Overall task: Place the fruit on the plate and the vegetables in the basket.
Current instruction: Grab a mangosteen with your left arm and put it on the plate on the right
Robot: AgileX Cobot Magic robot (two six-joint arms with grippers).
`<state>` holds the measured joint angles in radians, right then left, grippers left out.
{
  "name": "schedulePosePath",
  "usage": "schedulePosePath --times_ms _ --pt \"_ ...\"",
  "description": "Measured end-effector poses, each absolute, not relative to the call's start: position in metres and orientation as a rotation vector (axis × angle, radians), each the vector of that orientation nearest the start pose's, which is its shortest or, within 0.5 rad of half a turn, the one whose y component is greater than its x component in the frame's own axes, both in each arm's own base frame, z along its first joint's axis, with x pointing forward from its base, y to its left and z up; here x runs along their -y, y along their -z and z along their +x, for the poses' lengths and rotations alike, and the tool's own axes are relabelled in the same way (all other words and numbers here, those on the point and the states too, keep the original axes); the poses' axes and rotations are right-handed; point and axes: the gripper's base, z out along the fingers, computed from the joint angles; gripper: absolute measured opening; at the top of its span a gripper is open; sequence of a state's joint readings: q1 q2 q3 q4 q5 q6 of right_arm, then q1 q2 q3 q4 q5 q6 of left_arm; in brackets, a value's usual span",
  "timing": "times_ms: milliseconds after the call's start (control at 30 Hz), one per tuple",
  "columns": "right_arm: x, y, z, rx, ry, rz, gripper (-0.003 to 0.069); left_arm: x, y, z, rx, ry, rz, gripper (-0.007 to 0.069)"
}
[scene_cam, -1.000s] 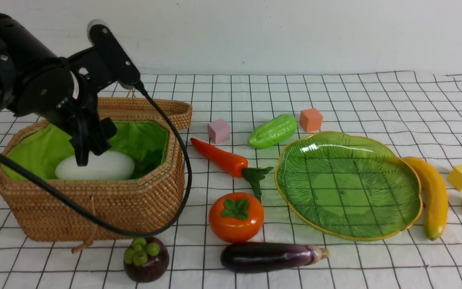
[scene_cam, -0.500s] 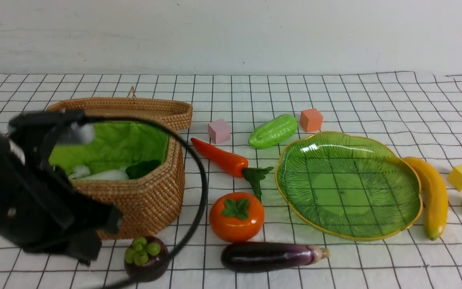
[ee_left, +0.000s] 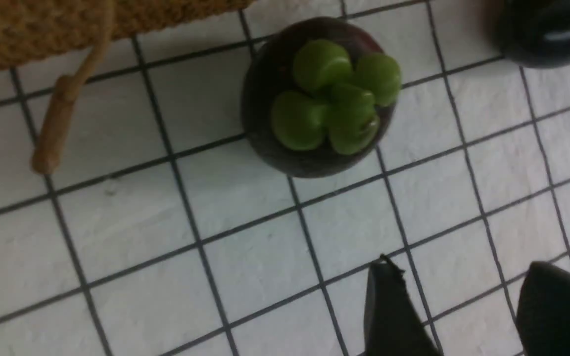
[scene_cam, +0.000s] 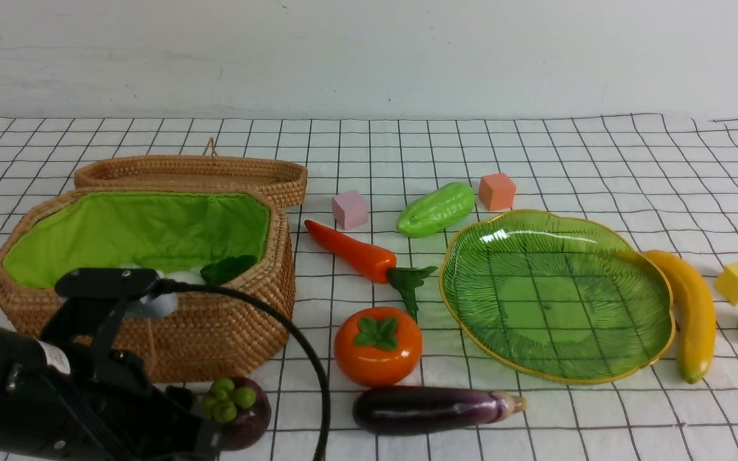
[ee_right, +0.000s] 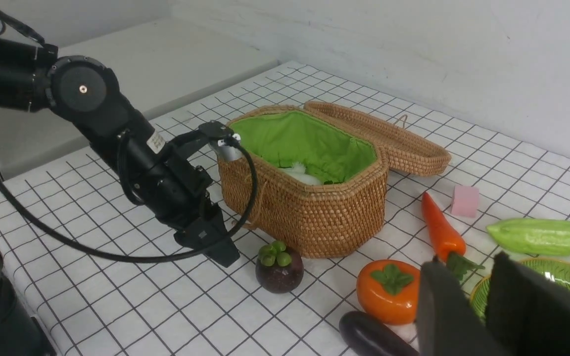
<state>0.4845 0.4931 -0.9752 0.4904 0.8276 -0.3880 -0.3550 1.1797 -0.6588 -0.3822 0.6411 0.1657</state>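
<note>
White cloth (scene_cam: 535, 147), black grid. Tan woven basket (scene_cam: 228, 320), bright green lining. Plate (scene_cam: 558, 294) translucent green, ribbed, gold rim. Persimmon (scene_cam: 377, 352) orange, green cap. Mangosteen (scene_cam: 250, 419) dark purple, green knobs. Eggplant (scene_cam: 430, 410) glossy purple. Banana (scene_cam: 692, 314) yellow. Carrot (scene_cam: 353, 250) orange, green leaves.

No text, brand, number or sign can be read anywhere in these views. The only label is a small white sticker (scene_cam: 54, 358) on the black left robot arm (scene_cam: 16, 397), close to its wrist joint. Any print on it is too small and blurred to make out.
</note>
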Motion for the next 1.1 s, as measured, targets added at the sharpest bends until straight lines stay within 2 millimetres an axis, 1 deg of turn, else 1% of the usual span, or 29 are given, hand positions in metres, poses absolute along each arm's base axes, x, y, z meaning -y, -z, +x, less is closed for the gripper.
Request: schedulePosePath --times_ms 67,133,200,267,300,333,367,433,500,567,633,667,700,767,800,900,1000,1100 --pt "-0.053 -0.428 0.032 -1.649 -0.634 -0.714 0.0176 0.104 -0.238 0.184 -2.604 0.483 0.46 0.0307" --pt "-0.053 -0.428 0.032 -1.649 -0.636 -0.714 0.0176 0.117 -0.241 0.178 -2.586 0.502 0.551 0.0253" --pt "-0.053 -0.428 0.032 -1.648 -0.636 -0.713 0.0178 0.124 -0.245 0.176 -2.585 0.52 0.539 0.023" --pt "-0.053 -0.428 0.031 -1.646 -0.646 -0.711 0.0179 0.126 -0.25 0.178 -2.586 0.516 0.484 0.0235" --pt "-0.053 -0.428 0.031 -1.645 -0.652 -0.71 0.018 0.124 -0.252 0.18 -2.58 0.491 0.47 0.0251" --pt "-0.053 -0.428 0.031 -1.645 -0.654 -0.709 0.018 0.124 -0.252 0.18 -2.579 0.481 0.477 0.0251" --pt "-0.054 -0.429 0.031 -1.644 -0.665 -0.708 0.018 0.121 -0.254 0.183 -2.562 0.414 0.487 0.0295" --pt "-0.054 -0.429 0.031 -1.644 -0.669 -0.707 0.018 0.117 -0.254 0.186 -2.547 0.33 0.512 0.0353" --pt "-0.054 -0.429 0.03 -1.645 -0.67 -0.708 0.0182 0.114 -0.249 0.191 -2.55 0.254 0.53 0.0414" --pt "-0.054 -0.428 0.03 -1.649 -0.672 -0.711 0.0183 0.114 -0.244 0.195 -2.565 0.215 0.524 0.0472" --pt "-0.055 -0.425 0.028 -1.679 -0.678 -0.739 0.0183 0.116 -0.234 0.203 -2.585 0.171 0.521 0.0533" --pt "-0.055 -0.425 0.028 -1.684 -0.678 -0.743 0.0183 0.116 -0.233 0.204 -2.583 0.171 0.517 0.0536" --pt "-0.055 -0.421 0.026 -1.719 -0.683 -0.775 0.0183 0.118 -0.226 0.209 -2.589 0.149 0.523 0.0555" --pt "-0.055 -0.417 0.024 -1.755 -0.687 -0.808 0.0183 0.12 -0.221 0.213 -2.583 0.138 0.527 0.0568" --pt "-0.056 -0.412 0.021 -1.807 -0.692 -0.857 0.0183 0.122 -0.214 0.219 -2.579 0.118 0.544 0.0575" --pt "-0.055 -0.406 0.016 -1.865 -0.697 -0.912 0.0187 0.126 -0.204 0.227 -2.567 0.113 0.549 0.0579" --pt "-0.055 -0.404 0.015 -1.885 -0.701 -0.925 0.019 0.129 -0.197 0.232 -2.564 0.115 0.555 0.0579" --pt "-0.055 -0.404 0.015 -1.891 -0.712 -0.919 0.019 0.131 -0.194 0.234 -2.553 0.119 0.562 0.0579"
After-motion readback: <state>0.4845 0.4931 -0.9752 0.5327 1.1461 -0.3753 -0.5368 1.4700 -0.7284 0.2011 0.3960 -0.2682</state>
